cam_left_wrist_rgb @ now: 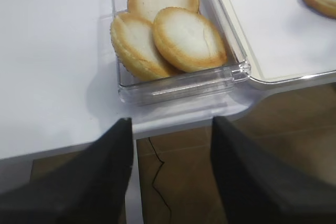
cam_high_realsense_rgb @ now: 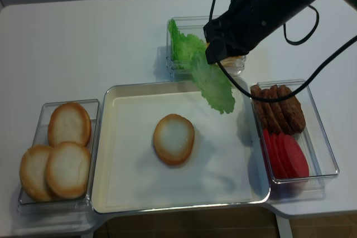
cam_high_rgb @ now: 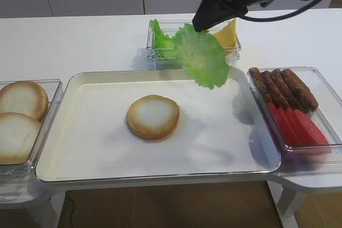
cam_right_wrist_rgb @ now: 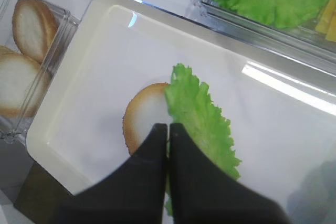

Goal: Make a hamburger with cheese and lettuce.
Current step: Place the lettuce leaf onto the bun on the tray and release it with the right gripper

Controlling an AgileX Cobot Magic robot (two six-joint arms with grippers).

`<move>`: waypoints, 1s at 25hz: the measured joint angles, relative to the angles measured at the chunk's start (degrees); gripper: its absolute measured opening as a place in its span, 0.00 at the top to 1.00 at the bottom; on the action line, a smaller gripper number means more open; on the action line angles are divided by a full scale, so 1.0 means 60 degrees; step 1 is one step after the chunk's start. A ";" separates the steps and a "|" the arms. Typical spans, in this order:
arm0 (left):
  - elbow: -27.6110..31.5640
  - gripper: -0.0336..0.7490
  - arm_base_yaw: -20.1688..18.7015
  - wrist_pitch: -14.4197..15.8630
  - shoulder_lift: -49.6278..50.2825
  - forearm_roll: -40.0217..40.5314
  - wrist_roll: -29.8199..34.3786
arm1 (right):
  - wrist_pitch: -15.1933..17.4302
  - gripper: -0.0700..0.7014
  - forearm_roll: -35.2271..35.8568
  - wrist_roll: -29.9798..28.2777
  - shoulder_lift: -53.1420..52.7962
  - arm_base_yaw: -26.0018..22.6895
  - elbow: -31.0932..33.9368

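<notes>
A bun half (cam_high_rgb: pixel 153 116), cut face up, lies in the middle of the cream tray (cam_high_rgb: pixel 96 148); it also shows in the realsense view (cam_high_realsense_rgb: pixel 174 138) and the right wrist view (cam_right_wrist_rgb: pixel 143 116). My right gripper (cam_high_rgb: pixel 199 25) is shut on a ruffled green lettuce leaf (cam_high_rgb: pixel 203 56), which hangs in the air above the tray's back right part, right of the bun. In the right wrist view the closed fingers (cam_right_wrist_rgb: pixel 168 127) pinch the leaf (cam_right_wrist_rgb: pixel 197 114). Cheese (cam_high_rgb: pixel 227 34) sits in the back box, mostly hidden. My left gripper (cam_left_wrist_rgb: pixel 170 124) is open and empty over the table's front edge.
A clear box (cam_high_rgb: pixel 160 54) behind the tray holds more lettuce and cheese. A box on the left (cam_high_rgb: pixel 51 86) holds several bun halves (cam_high_rgb: pixel 21 100). A box on the right (cam_high_rgb: pixel 326 86) holds brown patties (cam_high_rgb: pixel 283 86) and red slices (cam_high_rgb: pixel 296 126).
</notes>
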 joint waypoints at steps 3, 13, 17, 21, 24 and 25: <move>0.0000 0.50 0.0000 0.0000 0.0000 0.0000 0.0000 | -0.0043 0.92 0.0166 -0.0039 0.0135 0.0000 0.0000; 0.0000 0.50 0.0000 0.0000 0.0000 0.0000 0.0000 | -0.0249 0.91 0.0423 -0.0213 0.0382 0.0000 0.0015; 0.0000 0.50 0.0000 0.0000 0.0000 0.0000 0.0000 | -0.0262 0.92 0.0423 -0.0242 0.0382 0.0000 0.0015; 0.0000 0.50 0.0000 0.0000 0.0000 0.0000 0.0000 | -0.0309 0.91 0.0423 -0.0281 0.0382 0.0000 0.0015; 0.0000 0.50 0.0000 0.0000 0.0000 0.0000 0.0000 | -0.0323 0.92 0.0443 -0.0303 0.0425 0.0000 0.0015; 0.0000 0.50 0.0000 0.0000 0.0000 0.0000 0.0000 | -0.0323 0.91 0.0461 -0.0303 0.0478 0.0000 0.0015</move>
